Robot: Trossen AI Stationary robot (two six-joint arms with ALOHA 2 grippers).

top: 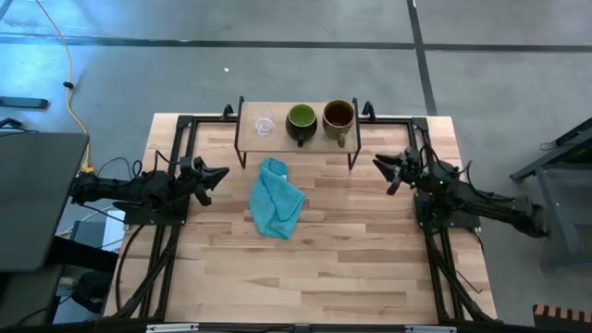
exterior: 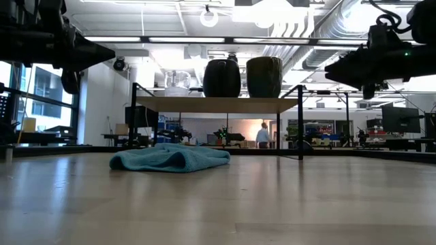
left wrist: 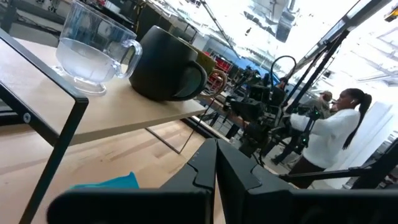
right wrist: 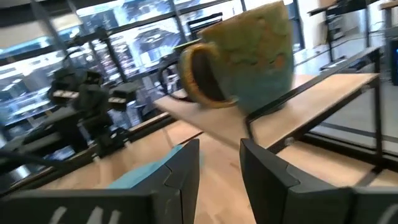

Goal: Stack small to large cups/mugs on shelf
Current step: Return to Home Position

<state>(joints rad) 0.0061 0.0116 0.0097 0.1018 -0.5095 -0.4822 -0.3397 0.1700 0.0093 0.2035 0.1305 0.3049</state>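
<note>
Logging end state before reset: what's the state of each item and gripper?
Glass cup: upright on shelf, left end.
Green mug: upright on shelf, middle.
Brown mug: upright on shelf, right end.
Cloth: crumpled on table.
Left gripper: shut, empty.
Right gripper: open, empty.

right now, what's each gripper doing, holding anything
left gripper: shut, holding nothing
right gripper: open, holding nothing
</note>
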